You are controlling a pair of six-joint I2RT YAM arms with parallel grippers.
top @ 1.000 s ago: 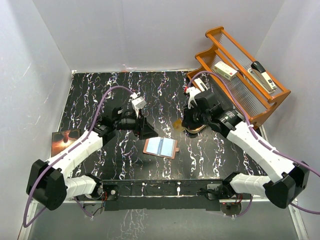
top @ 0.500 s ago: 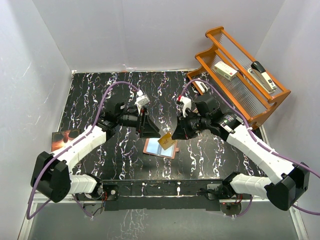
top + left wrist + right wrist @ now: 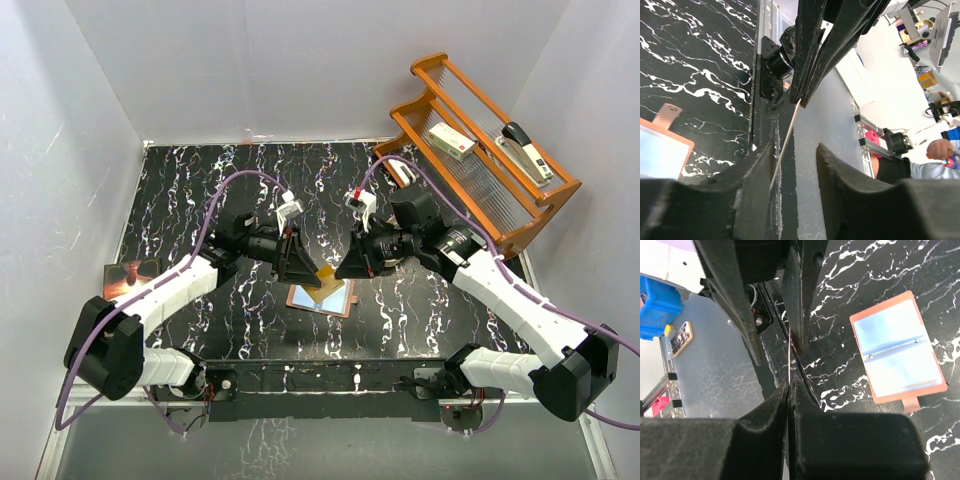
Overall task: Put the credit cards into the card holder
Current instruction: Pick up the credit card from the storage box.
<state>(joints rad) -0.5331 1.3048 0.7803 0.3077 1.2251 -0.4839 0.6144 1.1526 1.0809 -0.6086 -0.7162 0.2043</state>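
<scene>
The card holder [image 3: 327, 299] lies open on the black marbled table, clear pockets up; it also shows as the card holder [image 3: 897, 345] and the card holder [image 3: 660, 150]. Just above it hangs an orange-gold credit card [image 3: 326, 280], with my right gripper [image 3: 346, 270] shut on its right edge. The right wrist view has the right gripper [image 3: 791, 382] pinching the credit card [image 3: 790, 362] edge-on. My left gripper [image 3: 305, 268] faces it from the left. In the left wrist view the left gripper [image 3: 795, 167] is open around the credit card [image 3: 785, 145], which leans on one finger. No light blue-white card is visible.
An orange rack [image 3: 470, 195] stands at the back right, holding a stapler [image 3: 527, 150] and a small box [image 3: 452, 141]. A dark booklet [image 3: 125, 276] with an orange picture lies at the table's left edge. White walls close in three sides.
My right gripper has carried the orange-gold card left from the right side to above the holder. My left gripper has moved right to meet it, its jaws narrowing around the card.
</scene>
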